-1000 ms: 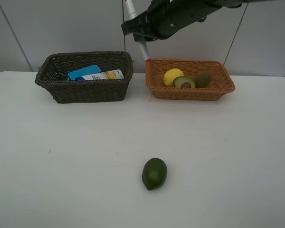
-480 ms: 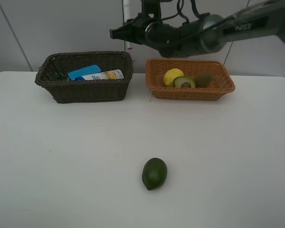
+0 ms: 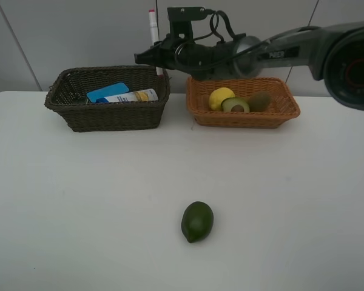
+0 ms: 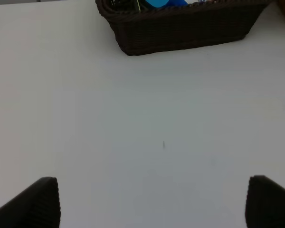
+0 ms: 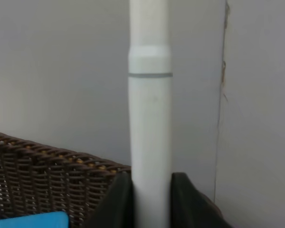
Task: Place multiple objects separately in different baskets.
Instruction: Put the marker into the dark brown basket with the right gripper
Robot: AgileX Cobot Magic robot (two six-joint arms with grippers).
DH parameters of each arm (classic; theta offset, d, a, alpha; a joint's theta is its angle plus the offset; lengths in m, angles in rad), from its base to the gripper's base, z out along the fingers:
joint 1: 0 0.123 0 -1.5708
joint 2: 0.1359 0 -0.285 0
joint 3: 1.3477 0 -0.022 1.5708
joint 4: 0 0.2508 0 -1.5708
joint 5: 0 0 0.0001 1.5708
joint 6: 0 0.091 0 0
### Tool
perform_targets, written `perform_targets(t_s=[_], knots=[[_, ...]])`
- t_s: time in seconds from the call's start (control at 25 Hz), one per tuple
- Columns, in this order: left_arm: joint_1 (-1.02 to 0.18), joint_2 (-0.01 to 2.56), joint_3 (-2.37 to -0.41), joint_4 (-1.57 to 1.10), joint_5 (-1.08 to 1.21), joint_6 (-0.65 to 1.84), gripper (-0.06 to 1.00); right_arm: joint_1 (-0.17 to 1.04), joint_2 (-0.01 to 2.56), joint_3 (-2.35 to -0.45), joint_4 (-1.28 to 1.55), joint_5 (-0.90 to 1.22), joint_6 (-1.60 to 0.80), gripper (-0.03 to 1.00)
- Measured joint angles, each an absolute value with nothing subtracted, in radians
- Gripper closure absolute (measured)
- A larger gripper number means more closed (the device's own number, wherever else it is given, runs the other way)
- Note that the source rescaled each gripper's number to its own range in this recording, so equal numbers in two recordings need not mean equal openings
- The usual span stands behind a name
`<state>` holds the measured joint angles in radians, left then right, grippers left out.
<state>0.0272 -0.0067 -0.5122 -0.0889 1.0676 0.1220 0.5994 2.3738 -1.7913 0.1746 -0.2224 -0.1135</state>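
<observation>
R gripper reaches across from the right to above the far-right corner of the dark brown basket. It is clamped on the pink-tipped white marker, which it holds upright w/ a pink end on top. The marker's lower end is at about rim level; can't tell if it's inside the basket.

Right wrist cam shows what the high cam can't: both dark fingers pressed on the marker shaft, w/ basket weave just behind. The pink tip is out of that frame.

L gripper shows only in its own wrist cam. Its jaws are spread wide w/ nothing between them, over bare table, w/ the dark basket well beyond.

The high cam shows the rest best:
- Blue-capped white bottle lies in the dark basket.
- Yellow lemon, halved avocado and brown kiwi are in the orange-tan basket, just right of the dark one.
- Whole green avocado sits alone on the near-middle of the table, well apart from both baskets.
</observation>
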Motion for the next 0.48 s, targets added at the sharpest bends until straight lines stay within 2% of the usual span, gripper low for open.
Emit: perform_targets(t_s=[0.48], knots=[[0.027, -0.007, -0.512, -0.089, 1.068, 0.122, -0.05, 0.599, 2.398, -1.796, 0.175, -0.236, -0.091, 0.97]])
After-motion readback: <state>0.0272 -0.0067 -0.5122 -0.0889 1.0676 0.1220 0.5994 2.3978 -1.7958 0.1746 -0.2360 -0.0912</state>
